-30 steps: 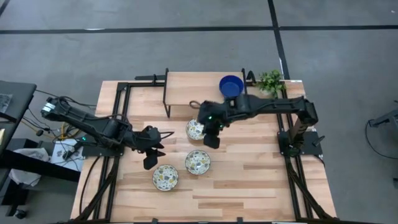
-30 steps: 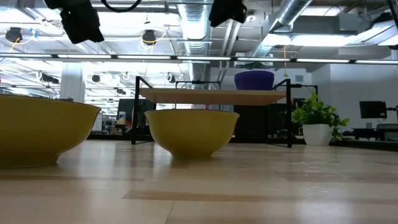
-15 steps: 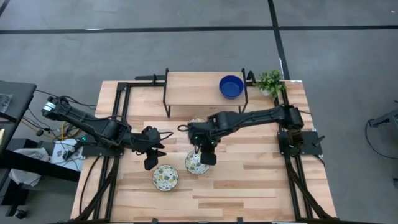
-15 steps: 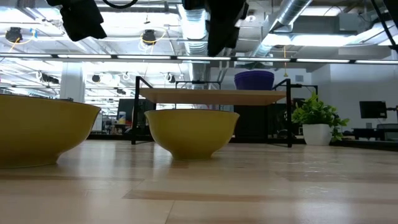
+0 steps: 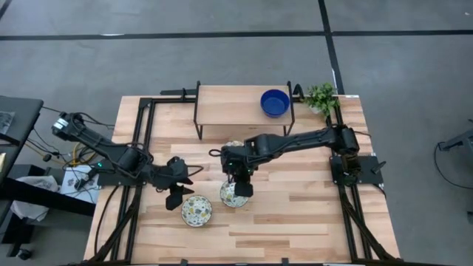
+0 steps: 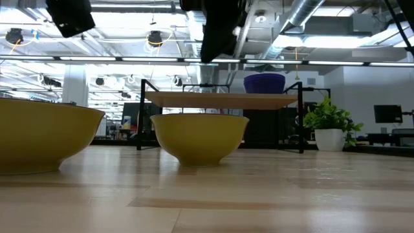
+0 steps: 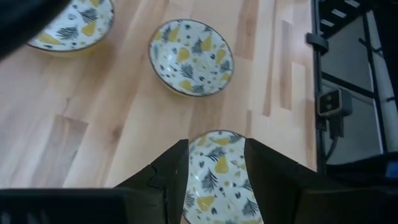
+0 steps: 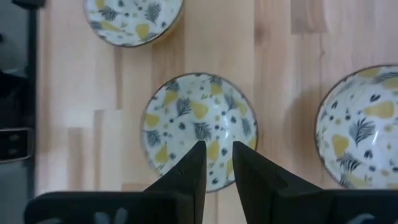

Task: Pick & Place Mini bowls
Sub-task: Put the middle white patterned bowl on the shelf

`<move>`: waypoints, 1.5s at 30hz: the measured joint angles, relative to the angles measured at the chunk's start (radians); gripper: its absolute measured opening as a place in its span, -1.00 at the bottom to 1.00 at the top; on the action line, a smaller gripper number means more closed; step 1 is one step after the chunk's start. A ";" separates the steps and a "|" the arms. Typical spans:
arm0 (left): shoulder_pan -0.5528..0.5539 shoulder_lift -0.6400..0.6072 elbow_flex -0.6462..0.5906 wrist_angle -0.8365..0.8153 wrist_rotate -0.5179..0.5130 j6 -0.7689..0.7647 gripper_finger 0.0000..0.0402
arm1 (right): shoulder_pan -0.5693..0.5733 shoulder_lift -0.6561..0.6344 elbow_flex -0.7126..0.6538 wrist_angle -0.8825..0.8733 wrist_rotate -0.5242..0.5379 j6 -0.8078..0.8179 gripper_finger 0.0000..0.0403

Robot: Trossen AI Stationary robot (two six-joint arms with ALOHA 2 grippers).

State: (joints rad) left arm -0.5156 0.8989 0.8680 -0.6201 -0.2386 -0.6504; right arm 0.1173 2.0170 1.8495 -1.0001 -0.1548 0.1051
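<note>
Wooden table (image 5: 295, 214) carries three patterned bowls; one blue bowl (image 5: 275, 102) already sits on the far shelf (image 5: 229, 107). Right gripper (image 5: 242, 186), fingers apart, hovers over the middle bowl (image 8: 198, 127); left gripper (image 5: 176, 198), parted, hangs above the near-left bowl (image 5: 196, 210). Most remains.

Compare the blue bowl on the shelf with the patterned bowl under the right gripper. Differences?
1. Colour: the glossy solid blue round bowl is plain; the cream bowl with yellow and dark leaf pattern is speckled inside.
2. Place: the blue bowl sits on the raised wooden shelf; the patterned bowl sits on the wooden tabletop.
3. State: the right gripper hovers over the patterned bowl, fingers open; nothing is near the blue bowl.
Both are small, round, upright.
</note>
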 joint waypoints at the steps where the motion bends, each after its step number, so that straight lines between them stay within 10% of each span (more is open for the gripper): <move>1: -0.009 0.000 0.000 0.000 0.000 -0.005 -0.23 | -0.002 0.000 -0.022 0.023 0.006 0.000 -0.67; 18: -0.086 0.000 0.000 0.023 -0.124 -0.043 -0.23 | -0.015 0.001 -0.271 0.223 0.023 0.058 -0.67; 45: -0.085 0.000 0.000 0.044 -0.124 -0.043 -0.23 | -0.047 0.000 -0.283 0.236 0.044 0.064 -0.67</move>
State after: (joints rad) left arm -0.6003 0.8989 0.8677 -0.5762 -0.3630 -0.6933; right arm 0.0705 2.0173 1.5664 -0.7643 -0.1103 0.1689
